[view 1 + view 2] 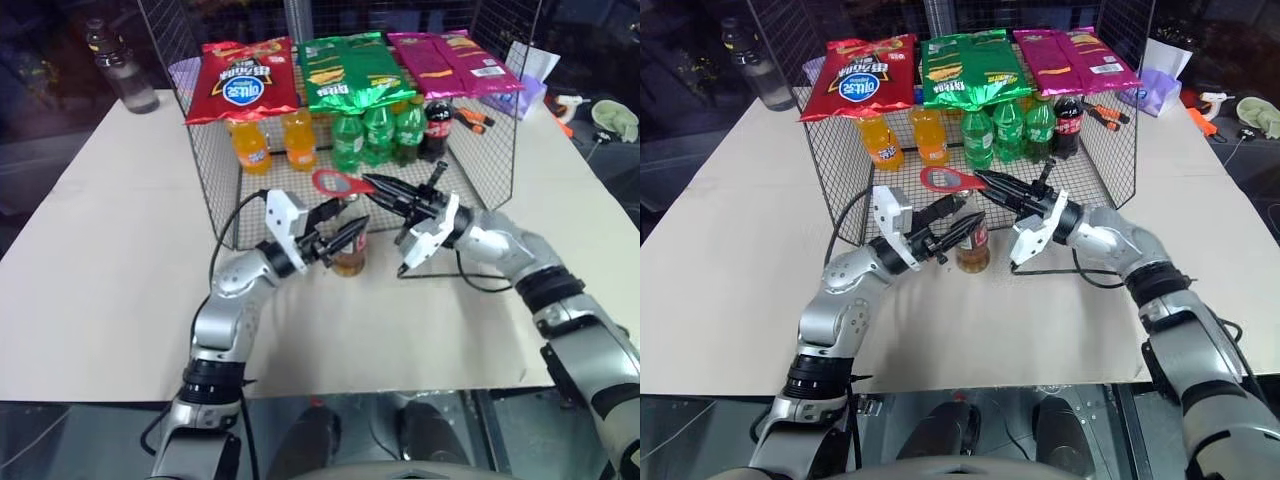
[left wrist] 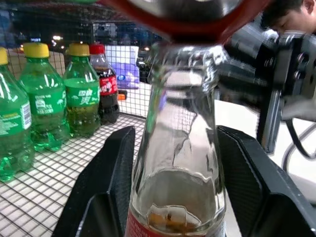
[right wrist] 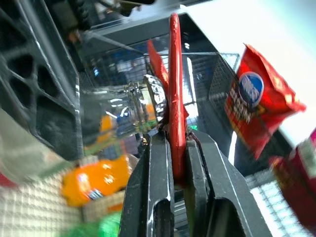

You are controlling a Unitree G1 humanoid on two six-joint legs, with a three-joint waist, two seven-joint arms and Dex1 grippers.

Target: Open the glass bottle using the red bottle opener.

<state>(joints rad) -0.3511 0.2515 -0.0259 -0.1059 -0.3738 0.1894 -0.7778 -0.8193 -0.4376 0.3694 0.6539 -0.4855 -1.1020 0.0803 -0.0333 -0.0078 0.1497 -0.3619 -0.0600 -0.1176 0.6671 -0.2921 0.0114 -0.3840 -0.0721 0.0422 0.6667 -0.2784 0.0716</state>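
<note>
With our left tool (image 1: 345, 238) clamped round the slippery, breakable glass bottle (image 1: 350, 256) on the worktop (image 1: 100, 250), our right tool (image 1: 385, 188) pinches the stiff red bottle opener (image 1: 340, 183) over its cap.

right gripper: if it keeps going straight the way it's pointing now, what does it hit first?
Probably the glass bottle. The right gripper, shut on the red bottle opener, points across toward the left gripper, with the opener's head at the bottle's top. Past that is the wire basket; depth is unclear.
</note>
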